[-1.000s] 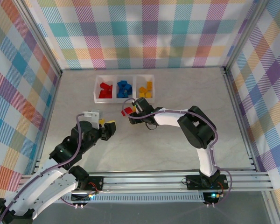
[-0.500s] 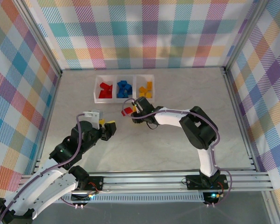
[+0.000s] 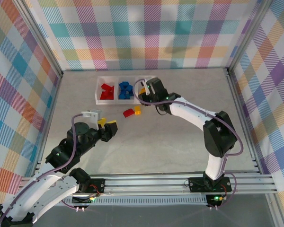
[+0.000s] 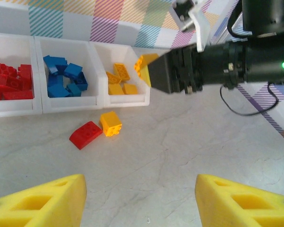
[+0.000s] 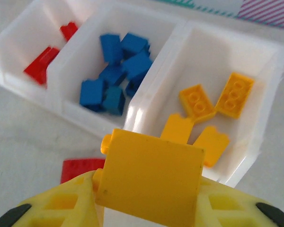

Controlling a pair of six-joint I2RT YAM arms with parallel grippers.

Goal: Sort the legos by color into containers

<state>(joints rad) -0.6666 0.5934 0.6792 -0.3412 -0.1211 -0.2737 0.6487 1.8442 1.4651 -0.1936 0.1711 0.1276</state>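
Left gripper [image 3: 106, 128], lower left of the overhead frame, stands open and empty. Above it, a red brick [image 3: 128, 112] and a yellow brick [image 3: 137, 110] lie side by side on the table [image 3: 180, 142]. Higher still, the right gripper [image 3: 144, 88] pinches a yellow lego [image 5: 151, 177] at the near edge of the tray [image 4: 92, 103], by its right-hand compartment.

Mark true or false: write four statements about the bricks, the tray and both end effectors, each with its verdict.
1. The right end effector is clamped on a yellow brick. True.
2. The blue bricks sit in the middle compartment of the tray. True.
3. Two red bricks lie loose outside the tray. False: one loose red brick and one loose yellow brick lie on the table in front of it.
4. The left end effector grips a blue brick. False: it is open and empty.
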